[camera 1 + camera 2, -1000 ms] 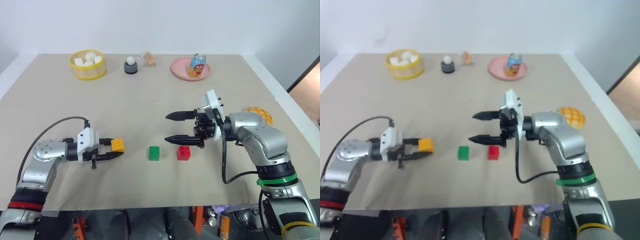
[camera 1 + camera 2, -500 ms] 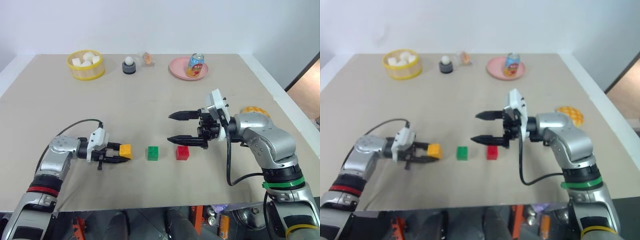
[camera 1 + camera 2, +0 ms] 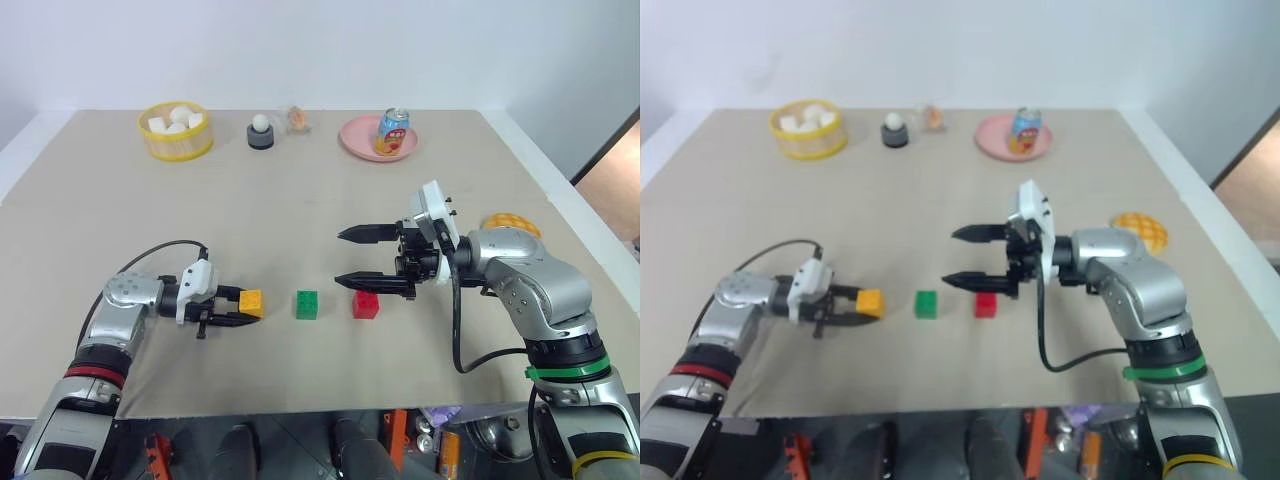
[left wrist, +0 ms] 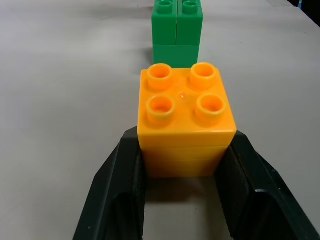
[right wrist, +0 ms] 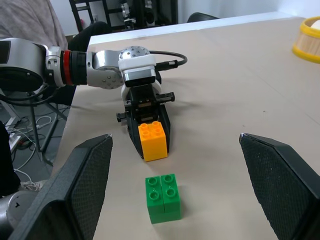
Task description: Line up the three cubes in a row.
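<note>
Left eye view: can (image 3: 393, 131) label seemingly colourful, writing unreadable

Along the far edge of a beige table (image 3: 300, 200), toward upper left: a yellow basket (image 3: 175, 133) holding white lumps (image 3: 173, 121). Just right of it, a dark round holder (image 3: 261, 135) topped by a white ball (image 3: 261, 122), then a small clear wrapper (image 3: 296, 119) with something orange inside. Upper centre-right: a pink plate (image 3: 364, 140) bearing an upright drink can (image 3: 393, 132). At right edge, mid-height: a yellow bun (image 3: 516, 223) with a crosshatched top. Behind the table, a plain white wall (image 3: 320, 50).
</note>
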Controlling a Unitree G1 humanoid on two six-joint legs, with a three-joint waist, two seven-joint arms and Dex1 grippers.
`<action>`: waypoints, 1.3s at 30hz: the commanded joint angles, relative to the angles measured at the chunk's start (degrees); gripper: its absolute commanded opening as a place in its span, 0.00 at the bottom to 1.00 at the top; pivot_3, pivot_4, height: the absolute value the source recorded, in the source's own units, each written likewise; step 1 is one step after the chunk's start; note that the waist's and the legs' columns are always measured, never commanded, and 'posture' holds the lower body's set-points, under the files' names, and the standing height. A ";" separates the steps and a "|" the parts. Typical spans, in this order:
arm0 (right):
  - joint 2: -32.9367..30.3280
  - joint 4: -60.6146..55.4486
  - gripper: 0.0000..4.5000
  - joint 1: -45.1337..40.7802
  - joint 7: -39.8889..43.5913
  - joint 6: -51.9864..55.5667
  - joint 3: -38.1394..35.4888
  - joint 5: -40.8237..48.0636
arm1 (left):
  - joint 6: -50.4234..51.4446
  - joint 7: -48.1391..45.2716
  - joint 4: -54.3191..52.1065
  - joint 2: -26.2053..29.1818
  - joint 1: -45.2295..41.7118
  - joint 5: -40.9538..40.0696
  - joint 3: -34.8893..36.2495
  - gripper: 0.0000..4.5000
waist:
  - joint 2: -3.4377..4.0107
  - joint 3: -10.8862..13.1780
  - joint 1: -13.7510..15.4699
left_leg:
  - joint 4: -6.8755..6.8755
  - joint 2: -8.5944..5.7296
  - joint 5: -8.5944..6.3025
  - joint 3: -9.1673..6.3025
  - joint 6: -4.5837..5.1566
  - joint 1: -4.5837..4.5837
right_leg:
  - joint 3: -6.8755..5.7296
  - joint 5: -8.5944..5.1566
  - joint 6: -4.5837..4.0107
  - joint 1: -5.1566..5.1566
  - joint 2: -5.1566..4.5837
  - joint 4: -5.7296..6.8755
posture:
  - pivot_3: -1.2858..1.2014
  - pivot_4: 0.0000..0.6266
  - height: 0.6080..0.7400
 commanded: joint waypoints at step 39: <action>-0.36 1.48 0.93 -2.91 2.00 -1.23 -1.08 0.20 | 2.59 4.77 -8.53 -1.41 0.68 -2.71 3.48 0.96 | 0.01 -0.01 0.00 | 0.03 0.00 0.00 -0.01 0.00 -0.04 | 0.00 0.07 0.17 0.01 0.01 0.01 | 0.52 0.24 1.00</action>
